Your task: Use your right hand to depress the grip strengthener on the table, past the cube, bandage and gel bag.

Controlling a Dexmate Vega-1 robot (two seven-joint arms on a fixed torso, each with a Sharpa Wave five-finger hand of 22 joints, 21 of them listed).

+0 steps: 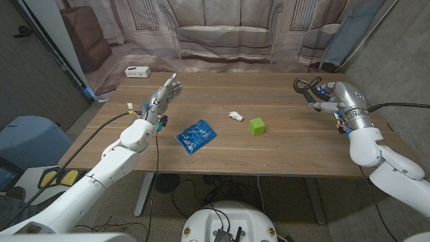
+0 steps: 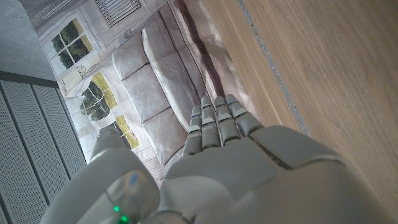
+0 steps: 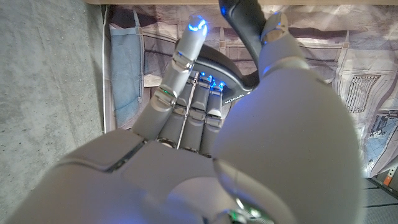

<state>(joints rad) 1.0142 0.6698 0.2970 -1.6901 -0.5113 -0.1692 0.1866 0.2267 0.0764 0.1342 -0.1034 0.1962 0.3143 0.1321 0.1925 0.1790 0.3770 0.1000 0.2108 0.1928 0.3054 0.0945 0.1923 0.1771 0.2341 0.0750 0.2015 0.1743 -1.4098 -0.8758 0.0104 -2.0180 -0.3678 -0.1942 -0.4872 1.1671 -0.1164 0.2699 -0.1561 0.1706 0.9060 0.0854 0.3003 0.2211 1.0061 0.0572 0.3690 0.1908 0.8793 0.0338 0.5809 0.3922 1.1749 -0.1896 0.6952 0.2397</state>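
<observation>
Squeezing stage now: our right hand [image 1: 327,96] has its fingers wrapped on the grip strengthener [image 1: 306,85], well past the green cube [image 1: 256,126]; next we press harder.

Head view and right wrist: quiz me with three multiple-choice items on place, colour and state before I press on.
1. Where is the grip strengthener?
A. the table's far right corner, at the right hand
B. beside the left hand
C. at the table's middle

2. What colour is the cube?
A. red
B. green
C. white

3. What is the left hand doing?
A. holding the gel bag
B. pressing the bandage
C. holding nothing, fingers out

Answers: 1 A, its black handles lie by the right hand's fingers. 2 B, green near the white bandage. 3 C, the blue gel bag lies apart from it.
</observation>
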